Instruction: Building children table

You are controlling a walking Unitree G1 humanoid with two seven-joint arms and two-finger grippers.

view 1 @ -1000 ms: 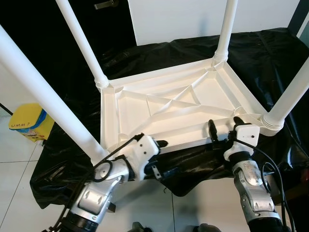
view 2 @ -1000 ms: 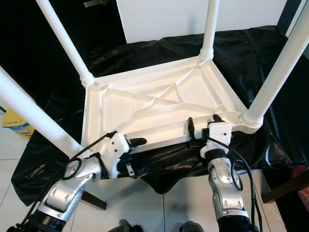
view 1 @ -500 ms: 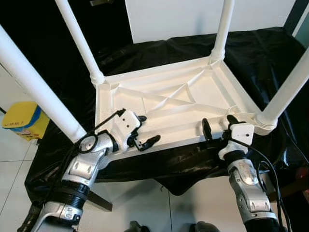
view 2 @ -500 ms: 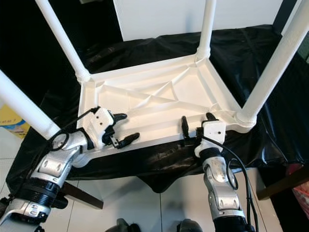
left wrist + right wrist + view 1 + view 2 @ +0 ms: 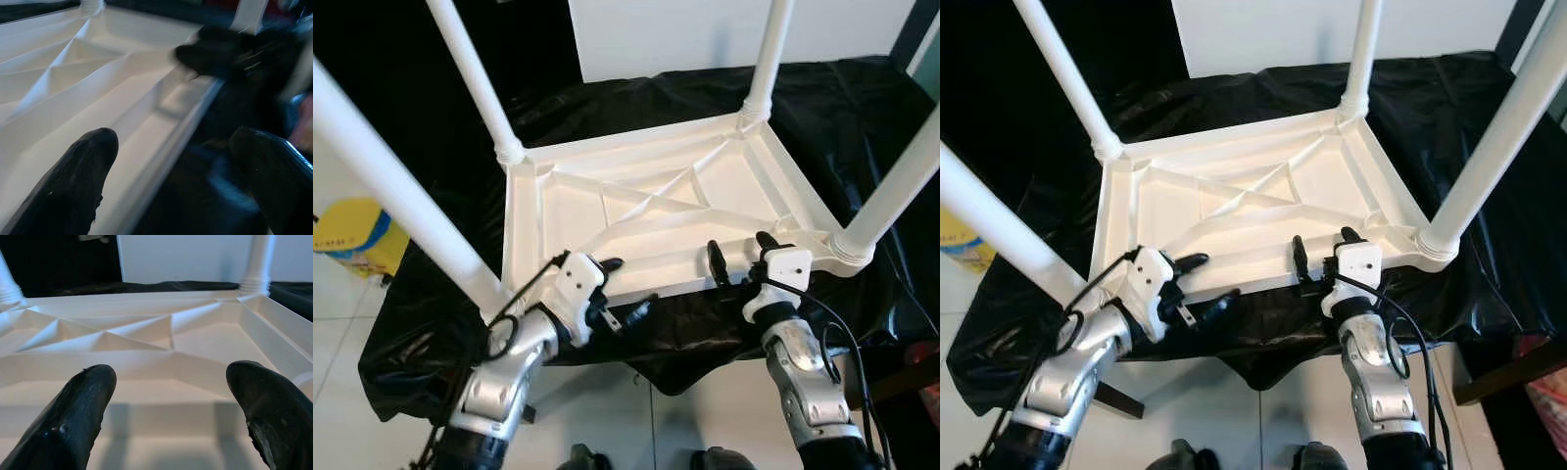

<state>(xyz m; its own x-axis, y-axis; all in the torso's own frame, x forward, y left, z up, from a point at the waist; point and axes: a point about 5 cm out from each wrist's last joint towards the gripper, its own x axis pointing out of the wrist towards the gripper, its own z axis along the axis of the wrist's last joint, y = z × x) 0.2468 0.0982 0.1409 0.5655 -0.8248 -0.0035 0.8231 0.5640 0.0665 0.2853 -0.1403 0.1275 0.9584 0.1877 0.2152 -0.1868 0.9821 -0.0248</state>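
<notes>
A white plastic table [image 5: 646, 206] lies upside down on a surface draped in black sheet [image 5: 862, 127], its ribbed underside facing up and its four white legs [image 5: 475, 78] standing up from the corners. Two far legs rise from the far corners, and two near legs angle up at the left and right edges of the head views. The left gripper [image 5: 619, 286] is at the table's near rim, towards the near-left corner; its fingers are spread apart, one lying over the rim on the white underside and the other below the rim against the black sheet, so the rim runs between them. In the left wrist view one finger [image 5: 73, 183] sits over the white ribbed panel and the other over the dark side, with the rim edge between; whether either pad touches the plastic cannot be told. The right gripper [image 5: 736, 257] is at the same near rim, just beside the near-right leg's socket [image 5: 850, 251]. Its fingers are also parted, both pointing up and over the rim into the tray-like underside. The right wrist view looks across the diagonal ribs to the far-right leg, with a black finger [image 5: 78, 416] at each lower corner and nothing held between them. A yellow and blue pack [image 5: 357, 235] sits on the tiled floor [image 5: 342, 323] to the left of the surface, well apart from the table. A white panel [image 5: 705, 29] stands beyond the far edge.
</notes>
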